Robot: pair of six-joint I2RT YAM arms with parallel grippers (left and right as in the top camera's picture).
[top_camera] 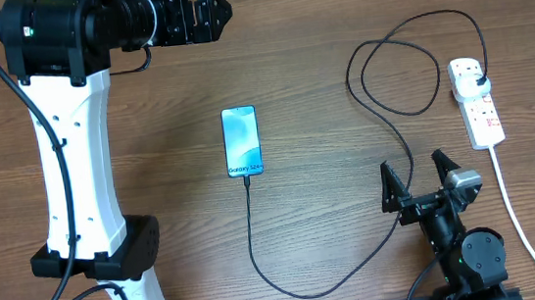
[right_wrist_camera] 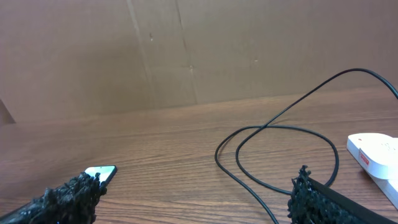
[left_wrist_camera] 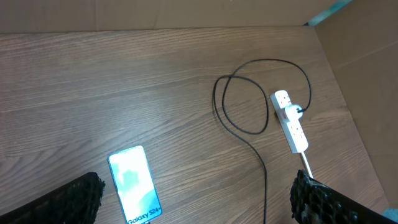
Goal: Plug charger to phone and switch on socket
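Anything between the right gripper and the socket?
Nothing visible. Bare table lies between the open right gripper and the socket. The charger cable runs past the gripper's fingers and loops beside the socket, off the direct line. Its plug sits in the socket.

The wooden worktop [top_camera: 318,56] carries the phone [top_camera: 241,141] well left of the right fingers [top_camera: 390,185], the socket [top_camera: 478,108] beyond them to the right, and the charger [top_camera: 249,221] looping just past them.
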